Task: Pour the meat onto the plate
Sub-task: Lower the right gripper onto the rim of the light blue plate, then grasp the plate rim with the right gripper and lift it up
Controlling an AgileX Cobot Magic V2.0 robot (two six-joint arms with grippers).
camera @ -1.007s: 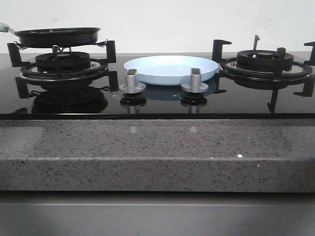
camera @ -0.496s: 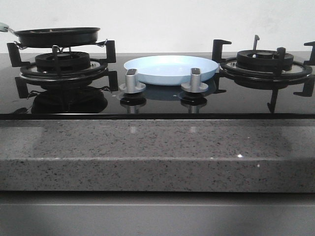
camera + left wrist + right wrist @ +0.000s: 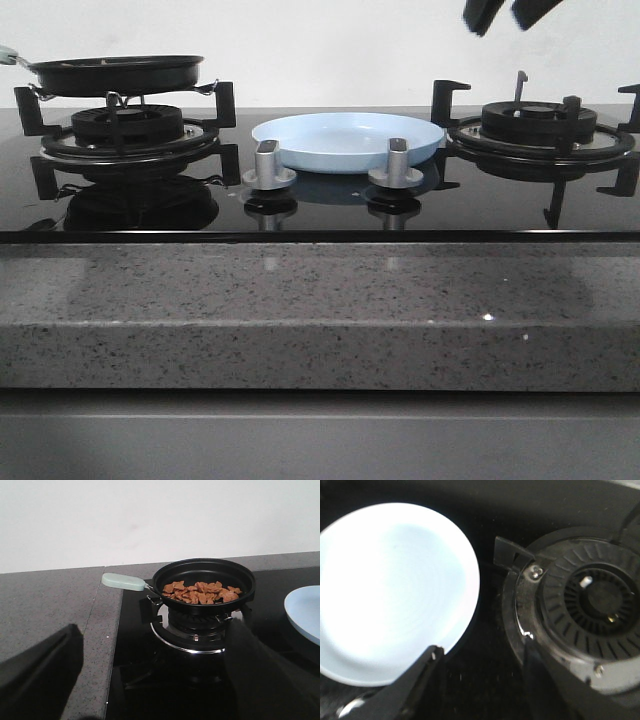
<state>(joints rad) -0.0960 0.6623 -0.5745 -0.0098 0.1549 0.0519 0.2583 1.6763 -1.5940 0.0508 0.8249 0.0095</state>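
Observation:
The meat (image 3: 200,592) is a heap of small light-brown pieces in a black frying pan (image 3: 205,572) with a pale-green handle (image 3: 122,581), on the left burner. In the front view the pan (image 3: 115,75) hides the meat behind its rim. The pale-blue plate (image 3: 345,140) is empty between the burners. It also shows in the left wrist view (image 3: 305,612) and the right wrist view (image 3: 395,590). My left gripper (image 3: 152,630) is open and empty, short of the pan. My right gripper (image 3: 507,12) is open and empty, high above the gap between plate and right burner (image 3: 482,647).
Two silver knobs (image 3: 268,165) (image 3: 396,163) stand in front of the plate. The right burner (image 3: 540,125) with its black grate is bare. A speckled grey stone counter edge (image 3: 320,310) runs along the front of the black glass hob.
My right gripper's fingertips have come into the top right of the front view. The pan and plate have not moved.

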